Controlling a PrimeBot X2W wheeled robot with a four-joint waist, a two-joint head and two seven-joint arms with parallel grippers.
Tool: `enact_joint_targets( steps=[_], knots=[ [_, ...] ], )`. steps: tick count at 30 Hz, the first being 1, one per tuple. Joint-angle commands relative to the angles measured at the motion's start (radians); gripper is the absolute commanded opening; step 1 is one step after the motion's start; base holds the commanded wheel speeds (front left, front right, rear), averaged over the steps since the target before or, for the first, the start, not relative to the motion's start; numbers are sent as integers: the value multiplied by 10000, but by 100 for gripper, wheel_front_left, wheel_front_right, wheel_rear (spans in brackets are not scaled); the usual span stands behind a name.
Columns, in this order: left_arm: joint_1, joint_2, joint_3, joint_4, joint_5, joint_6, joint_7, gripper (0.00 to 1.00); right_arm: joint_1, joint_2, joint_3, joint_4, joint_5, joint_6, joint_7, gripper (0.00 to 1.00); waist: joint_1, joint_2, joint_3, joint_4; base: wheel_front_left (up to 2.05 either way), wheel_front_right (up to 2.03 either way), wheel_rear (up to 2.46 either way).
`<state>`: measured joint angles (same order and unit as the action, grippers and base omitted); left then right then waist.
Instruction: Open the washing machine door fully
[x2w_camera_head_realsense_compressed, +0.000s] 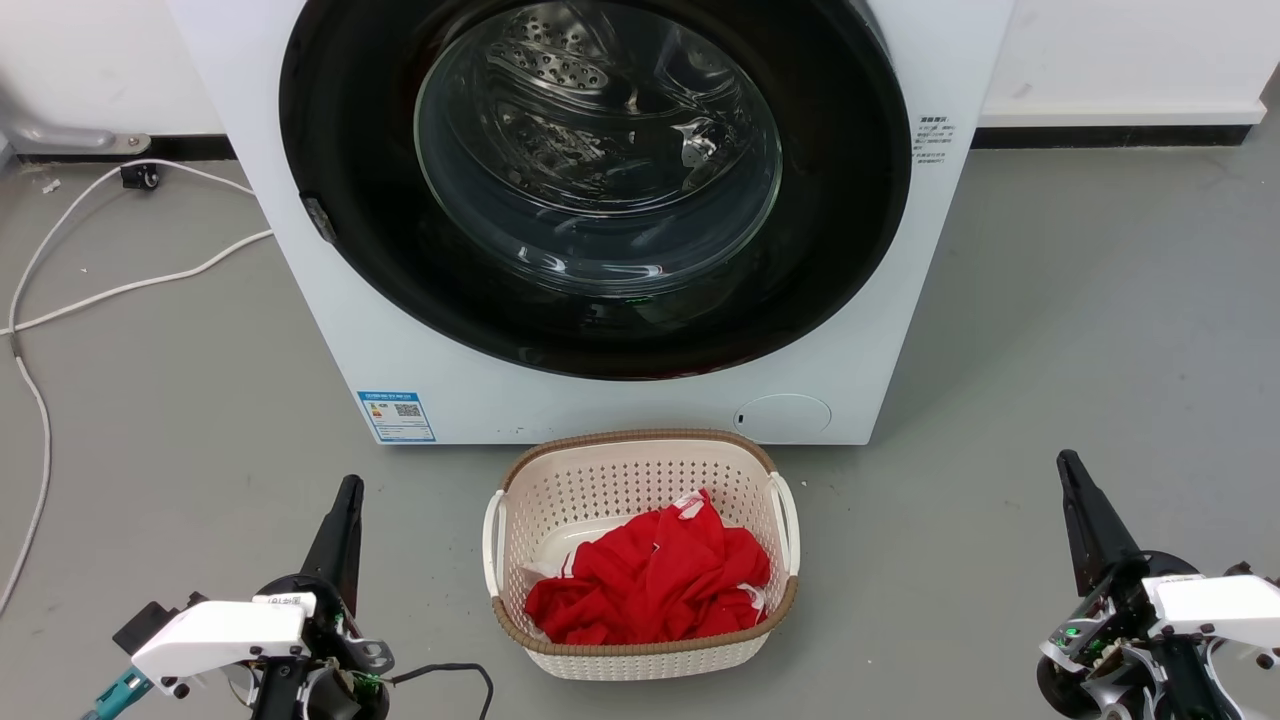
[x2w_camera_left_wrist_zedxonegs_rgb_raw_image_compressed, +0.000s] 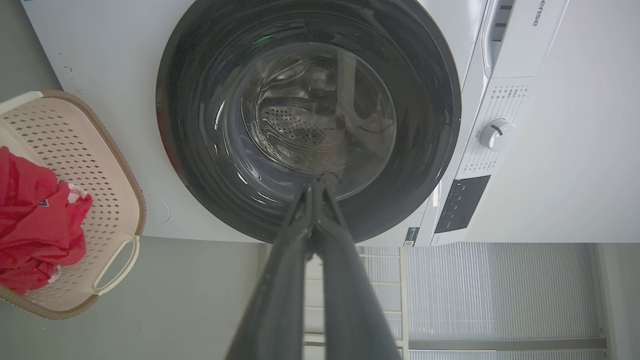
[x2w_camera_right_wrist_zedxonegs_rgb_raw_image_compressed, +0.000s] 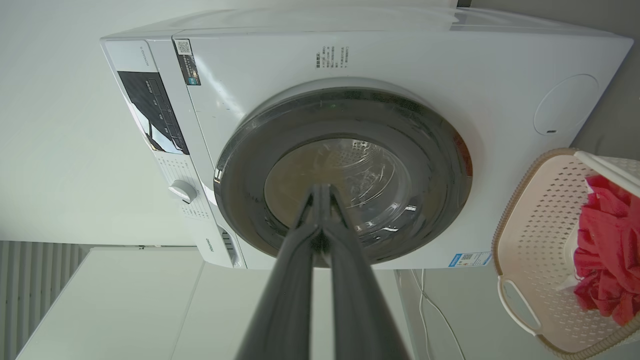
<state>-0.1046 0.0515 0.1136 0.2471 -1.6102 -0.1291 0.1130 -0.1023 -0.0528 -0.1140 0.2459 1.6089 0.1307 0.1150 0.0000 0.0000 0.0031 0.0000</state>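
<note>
Both the left claw and right claw are pressed together, empty, with the washing machine door shut well ahead of them. Closed tips could skid off its glossy rim; reaching in might knock the basket between them.

A smooth grey floor, evenly lit, lies under and ahead of the right pincer. It runs to a white wall footed by a pale ledge over a dark skirting strip. Ahead and to the left of the left pincer, white cables snake over the floor toward a small black fitting and a grey pipe at the wall's foot. In the left wrist view a ribbed white panel stands just right of that pincer.
</note>
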Motion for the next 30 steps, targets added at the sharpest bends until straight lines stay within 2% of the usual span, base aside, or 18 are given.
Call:
enact_joint_targets(
  steps=[1, 22, 23, 30],
  knots=[
    [-82, -10, 19, 2, 28, -32, 25, 0, -132, 35, 5, 7, -22, 0, -6, 0, 0, 0, 0, 0, 0, 0, 0],
    [-83, -10, 19, 1, 28, -32, 25, 0, -132, 35, 6, 7, -22, 0, -6, 0, 0, 0, 0, 0, 0, 0, 0],
    [0, 0, 0, 0, 0, 0, -1, 100, 0, 0, 0, -1, 0, 0, -1, 100, 0, 0, 0, 0, 0, 0, 0],
    [-8, -7, -255, -4, 83, 0, -283, 100, 93, 4, 161, -105, -77, 0, -288, 100, 0, 0, 10, 4, 0, 0, 0]
  ],
)
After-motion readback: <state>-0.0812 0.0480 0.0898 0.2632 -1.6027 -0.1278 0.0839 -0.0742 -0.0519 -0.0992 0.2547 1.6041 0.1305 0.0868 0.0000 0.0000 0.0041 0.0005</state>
